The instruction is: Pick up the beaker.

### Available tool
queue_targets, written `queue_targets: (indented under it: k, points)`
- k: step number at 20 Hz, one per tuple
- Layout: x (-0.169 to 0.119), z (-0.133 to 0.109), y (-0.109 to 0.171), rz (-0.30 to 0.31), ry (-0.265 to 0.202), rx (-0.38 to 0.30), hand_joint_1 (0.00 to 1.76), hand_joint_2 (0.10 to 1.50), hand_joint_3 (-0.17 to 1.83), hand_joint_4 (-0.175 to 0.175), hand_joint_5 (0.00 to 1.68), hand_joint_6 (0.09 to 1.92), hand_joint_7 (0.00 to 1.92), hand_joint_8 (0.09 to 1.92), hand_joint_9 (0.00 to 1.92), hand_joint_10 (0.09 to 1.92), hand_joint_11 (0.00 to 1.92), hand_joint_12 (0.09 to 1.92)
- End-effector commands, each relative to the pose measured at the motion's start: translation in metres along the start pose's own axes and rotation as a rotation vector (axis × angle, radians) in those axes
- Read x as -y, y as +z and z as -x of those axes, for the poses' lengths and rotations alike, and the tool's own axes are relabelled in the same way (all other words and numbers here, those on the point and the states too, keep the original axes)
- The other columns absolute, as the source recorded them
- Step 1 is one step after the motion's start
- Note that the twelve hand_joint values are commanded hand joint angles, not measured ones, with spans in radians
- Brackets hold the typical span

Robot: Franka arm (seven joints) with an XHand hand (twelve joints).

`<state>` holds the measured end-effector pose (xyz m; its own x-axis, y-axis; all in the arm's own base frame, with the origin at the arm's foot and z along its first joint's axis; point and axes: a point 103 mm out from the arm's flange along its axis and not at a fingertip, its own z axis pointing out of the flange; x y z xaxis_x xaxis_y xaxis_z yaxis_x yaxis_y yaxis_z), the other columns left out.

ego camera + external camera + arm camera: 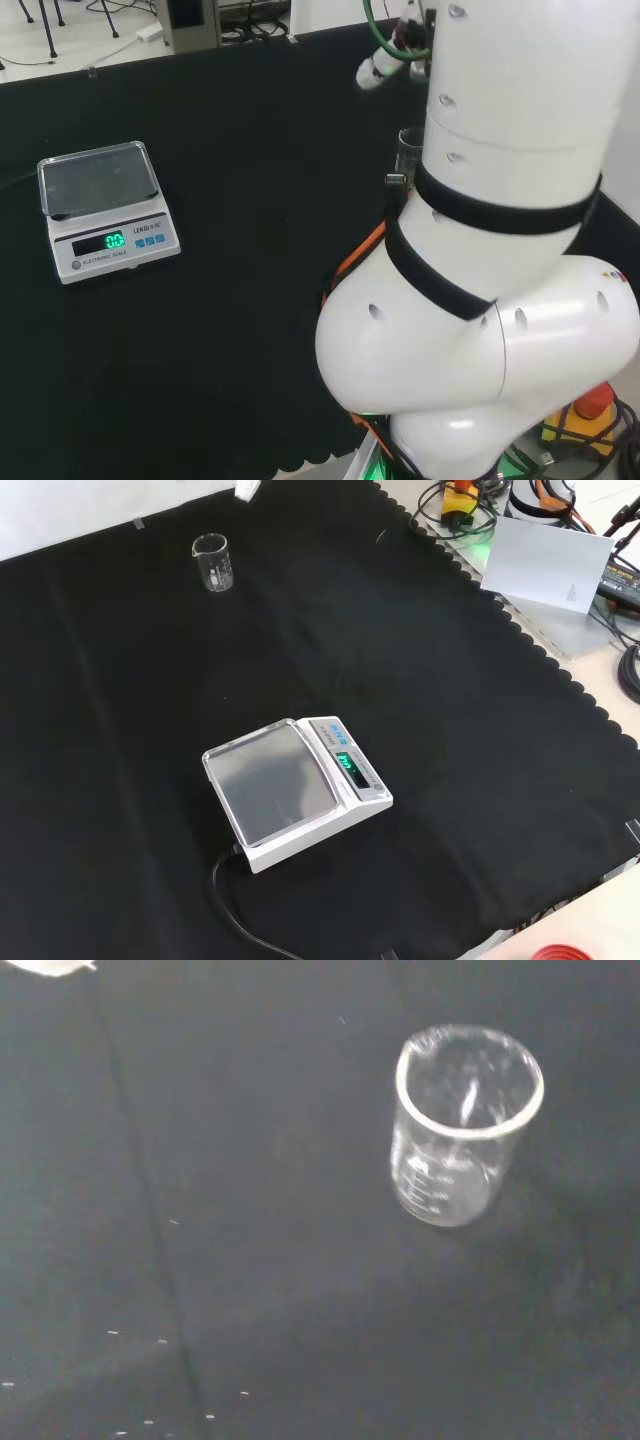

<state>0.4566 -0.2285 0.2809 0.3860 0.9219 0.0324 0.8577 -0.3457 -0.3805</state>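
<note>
I see the beaker (465, 1125) standing upright and alone on the black cloth (250, 1260), below and ahead of the hand (385, 62). I cannot tell the hand's finger state.

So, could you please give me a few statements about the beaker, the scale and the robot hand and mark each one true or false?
1. The beaker stands upright on the black cloth. True.
2. The beaker sits on the scale's pan. False: in the front view it stands on the cloth, well apart from the scale, towards the far left corner.
3. The robot hand is curled round the beaker. False: in the front and wrist views nothing touches the beaker, which stands alone.
4. The scale's display is lit green. True.
5. The beaker looks empty in the wrist view. True: no liquid or contents are visible.
6. The scale's pan carries a flask. False: the pan is bare.
</note>
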Motion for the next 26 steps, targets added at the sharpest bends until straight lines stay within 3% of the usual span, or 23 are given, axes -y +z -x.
queue_targets:
  k: [1, 19, 21, 26]
  points:
    - [-0.049, 0.031, 0.048, -0.087, 0.037, -0.046, 0.54, 0.67, 0.20, -0.001, 0.27, 0.11, 0.32, 0.76, 0.44, 0.83, 0.27, 1.44]
    - [-0.064, 0.050, 0.089, -0.195, 0.092, -0.019, 0.44, 0.64, 0.14, 0.009, 0.23, 0.09, 0.25, 0.75, 0.37, 0.84, 0.23, 1.45]
    - [-0.069, 0.052, 0.091, -0.220, 0.052, -0.045, 0.43, 0.63, 0.13, 0.010, 0.22, 0.09, 0.24, 0.74, 0.36, 0.85, 0.22, 1.46]
    - [-0.085, 0.052, 0.097, -0.226, 0.091, -0.004, 0.42, 0.63, 0.12, 0.013, 0.19, 0.09, 0.20, 0.73, 0.34, 0.85, 0.21, 1.46]
